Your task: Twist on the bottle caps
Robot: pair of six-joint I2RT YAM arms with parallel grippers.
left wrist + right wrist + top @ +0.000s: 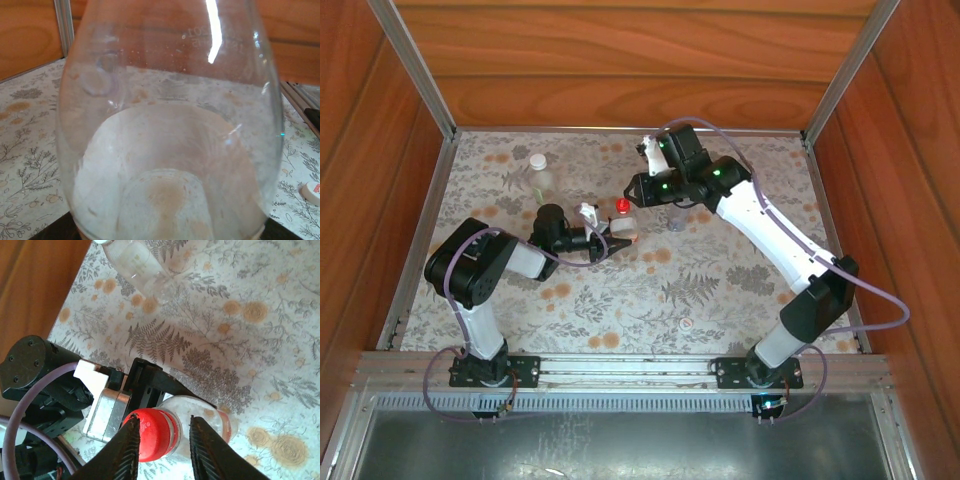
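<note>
The bottle with the red-orange label [626, 230] stands upright mid-table with my left gripper [611, 243] shut on its body. In the left wrist view its clear wall [170, 125] looms very close. A red cap [152, 432] sits on its neck. My right gripper [162, 424] hangs over it, open, its fingers [129, 450] straddling the cap; the left finger is at the cap's side and the right one stands apart. The left gripper's black jaws show behind the bottle [205, 412]. From above, the red cap [622, 206] lies under the right gripper [630, 198].
A plain wider bottle [538, 172] with a white cap stands at the back left, also the bottle [137, 265] at the top of the right wrist view. The slim bluish bottle [677, 216] stands under the right arm. A loose white cap [687, 323] lies on the table; this cap [313, 192] also shows to the held bottle's right.
</note>
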